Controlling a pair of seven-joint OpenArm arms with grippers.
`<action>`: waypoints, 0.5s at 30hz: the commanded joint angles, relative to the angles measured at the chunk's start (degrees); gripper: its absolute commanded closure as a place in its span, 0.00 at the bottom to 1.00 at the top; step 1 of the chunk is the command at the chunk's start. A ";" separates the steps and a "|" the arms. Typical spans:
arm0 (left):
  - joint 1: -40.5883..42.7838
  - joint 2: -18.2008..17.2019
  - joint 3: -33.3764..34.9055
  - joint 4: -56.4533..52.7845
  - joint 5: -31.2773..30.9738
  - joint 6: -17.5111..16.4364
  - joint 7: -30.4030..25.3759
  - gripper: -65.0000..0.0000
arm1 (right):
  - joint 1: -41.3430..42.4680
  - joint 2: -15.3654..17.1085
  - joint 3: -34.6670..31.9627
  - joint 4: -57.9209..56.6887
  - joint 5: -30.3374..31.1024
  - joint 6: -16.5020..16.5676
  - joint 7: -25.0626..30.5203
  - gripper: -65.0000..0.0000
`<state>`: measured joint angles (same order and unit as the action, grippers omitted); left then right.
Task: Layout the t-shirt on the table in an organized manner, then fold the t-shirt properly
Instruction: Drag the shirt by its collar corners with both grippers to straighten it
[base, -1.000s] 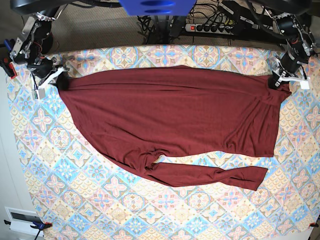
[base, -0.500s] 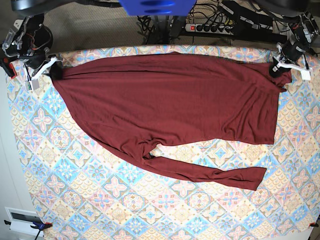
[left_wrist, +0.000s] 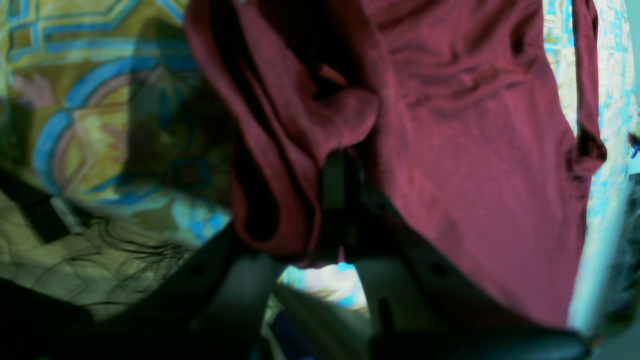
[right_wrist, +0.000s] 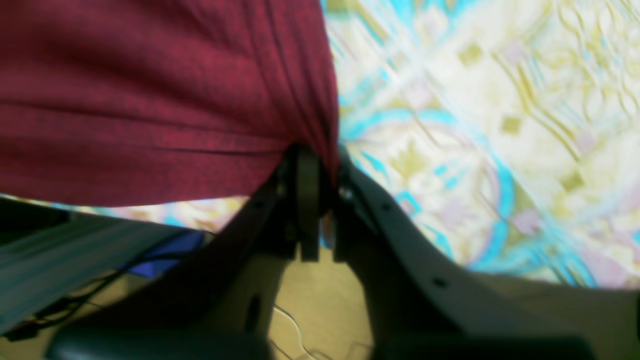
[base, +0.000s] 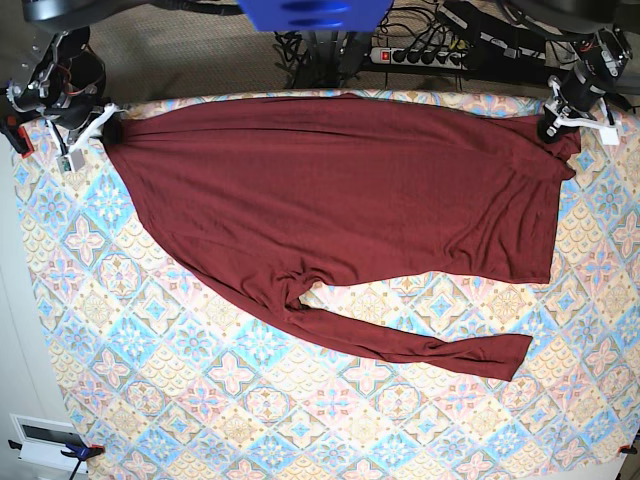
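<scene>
The dark maroon t-shirt (base: 340, 200) lies spread across the far half of the patterned table (base: 200, 400), stretched between both grippers. One long sleeve (base: 420, 345) trails along the front toward the right. My left gripper (base: 552, 128) is shut on the shirt's far right corner (left_wrist: 340, 200). My right gripper (base: 108, 130) is shut on the far left corner (right_wrist: 315, 150). The fabric is bunched and creased at both pinched corners.
A power strip and cables (base: 430, 50) lie beyond the table's far edge. The table's left edge (base: 20, 300) runs beside a pale floor with a white device (base: 45, 440). The near half of the cloth shows bare pattern.
Both grippers have pulled the shirt's corners toward the far edge of the table, and the shirt's body slid away with them and drew flatter.
</scene>
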<state>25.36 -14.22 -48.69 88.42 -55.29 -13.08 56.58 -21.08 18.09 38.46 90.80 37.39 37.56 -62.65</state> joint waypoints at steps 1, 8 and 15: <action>0.17 -1.03 -0.76 0.76 0.91 0.20 -2.20 1.00 | 0.73 1.30 0.53 0.76 -0.60 -0.15 0.98 1.00; -0.53 0.02 -0.50 0.76 6.36 0.20 -6.25 1.00 | 6.53 1.21 0.44 0.76 -4.90 -0.15 0.72 1.00; -1.15 0.02 0.99 0.68 7.42 0.20 -5.72 1.00 | 6.62 1.21 0.36 0.84 -4.99 -0.15 0.72 1.00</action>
<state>24.14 -13.06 -47.40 88.38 -48.07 -13.06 52.49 -14.70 17.80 38.24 90.70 32.91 37.76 -62.98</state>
